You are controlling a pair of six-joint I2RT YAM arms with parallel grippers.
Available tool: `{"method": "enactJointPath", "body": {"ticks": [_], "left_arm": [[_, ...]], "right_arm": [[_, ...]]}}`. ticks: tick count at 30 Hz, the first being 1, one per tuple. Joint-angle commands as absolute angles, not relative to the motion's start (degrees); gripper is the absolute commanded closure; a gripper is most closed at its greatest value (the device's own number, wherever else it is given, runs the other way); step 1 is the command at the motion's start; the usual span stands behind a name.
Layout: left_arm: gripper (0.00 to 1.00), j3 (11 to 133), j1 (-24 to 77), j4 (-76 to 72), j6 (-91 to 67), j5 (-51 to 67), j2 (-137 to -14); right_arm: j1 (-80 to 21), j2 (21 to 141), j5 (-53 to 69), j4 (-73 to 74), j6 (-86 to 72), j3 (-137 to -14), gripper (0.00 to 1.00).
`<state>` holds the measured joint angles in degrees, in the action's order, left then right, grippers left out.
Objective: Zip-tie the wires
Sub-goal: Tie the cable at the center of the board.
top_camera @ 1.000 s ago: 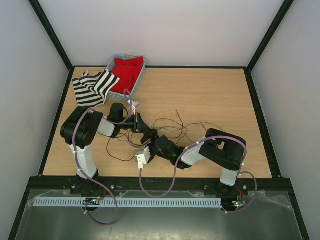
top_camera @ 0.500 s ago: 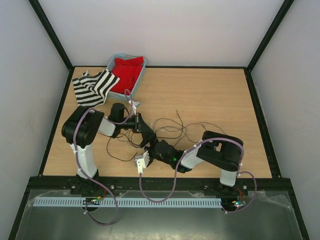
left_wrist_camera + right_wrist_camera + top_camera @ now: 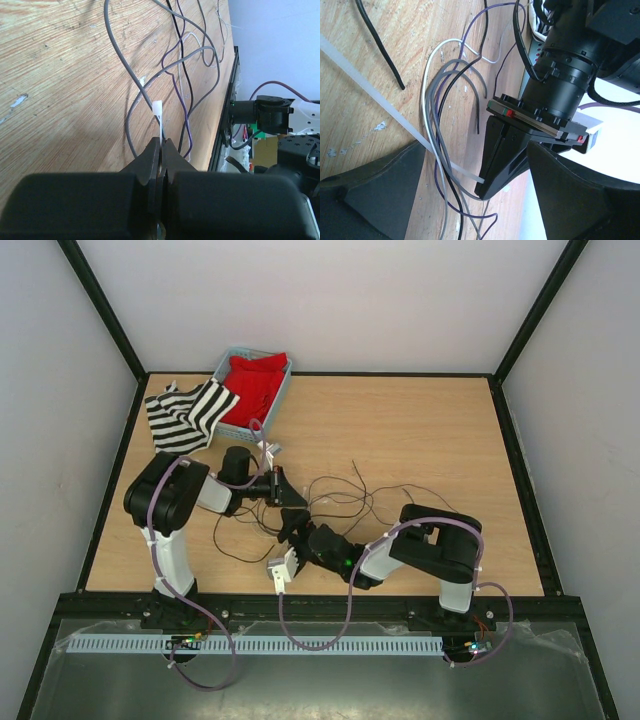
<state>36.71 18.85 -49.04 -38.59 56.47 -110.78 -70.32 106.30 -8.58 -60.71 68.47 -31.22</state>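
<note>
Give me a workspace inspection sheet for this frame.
Surface: wooden table, lightly scuffed.
Job's things: wires in loose loops, unbundled; zip tie crosses them, no closed loop seen.
Clutter: basket holding red cloth; striped cloth beside it.
Grippers: left gripper shut on the zip tie's end; right gripper open, straddling the wires.
Cables: lilac arm cables loop past the near edge.
Surroundings: white walls, black frame.

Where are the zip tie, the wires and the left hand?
zip tie (image 3: 370,90): right wrist view, middle of the strip.
wires (image 3: 436,150): right wrist view, bunched strands.
left hand (image 3: 161,142): left wrist view, between its closed fingertips.
</note>
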Motion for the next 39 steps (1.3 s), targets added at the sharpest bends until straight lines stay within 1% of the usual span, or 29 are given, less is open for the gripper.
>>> {"method": "enactJointPath", "body": {"ticks": [1, 16, 20, 24, 26, 31, 33, 35, 37, 39], "left_arm": [[1.0, 37.7, 19.5, -51.3, -38.9, 56.4, -111.7], [1.0, 37.8, 19.7, -51.5, -39.2, 56.0, -112.6], [1.0, 38.1, 19.8, -51.6, -39.3, 56.0, -112.9], [1.0, 38.3, 19.8, -51.6, -39.4, 56.2, -113.1], [1.0, 38.3, 19.8, -51.6, -39.3, 56.3, -113.1], [1.0, 38.4, 19.8, -51.7, -39.5, 56.4, -113.1], [1.0, 38.4, 19.9, -51.7, -39.4, 56.5, -113.2], [1.0, 38.5, 19.9, -51.7, -39.5, 56.6, -113.2], [1.0, 38.6, 19.9, -51.7, -39.5, 56.7, -113.2], [1.0, 38.6, 19.9, -51.7, -39.3, 56.8, -113.1]], "right_arm": [[-71.6, 108.6, -8.2, -56.1, 69.0, -30.2, 0.07], [-74.9, 109.9, -8.8, -56.5, 68.8, -30.6, 0.12], [-75.6, 109.7, -8.9, -55.9, 68.0, -30.7, 0.18], [-75.9, 109.6, -9.1, -55.3, 66.5, -30.8, 0.29], [-75.9, 109.5, -9.0, -54.4, 65.7, -31.0, 0.4], [-75.9, 109.3, -9.3, -53.4, 64.0, -31.5, 0.71], [-75.9, 109.3, -9.4, -53.3, 63.5, -31.7, 0.81], [-75.9, 109.2, -9.7, -53.3, 62.9, -31.9, 0.88], [-75.9, 108.9, -9.6, -53.3, 61.7, -32.2, 0.92], [-75.7, 108.0, -8.5, -52.7, 58.6, -32.4, 0.98]]}}
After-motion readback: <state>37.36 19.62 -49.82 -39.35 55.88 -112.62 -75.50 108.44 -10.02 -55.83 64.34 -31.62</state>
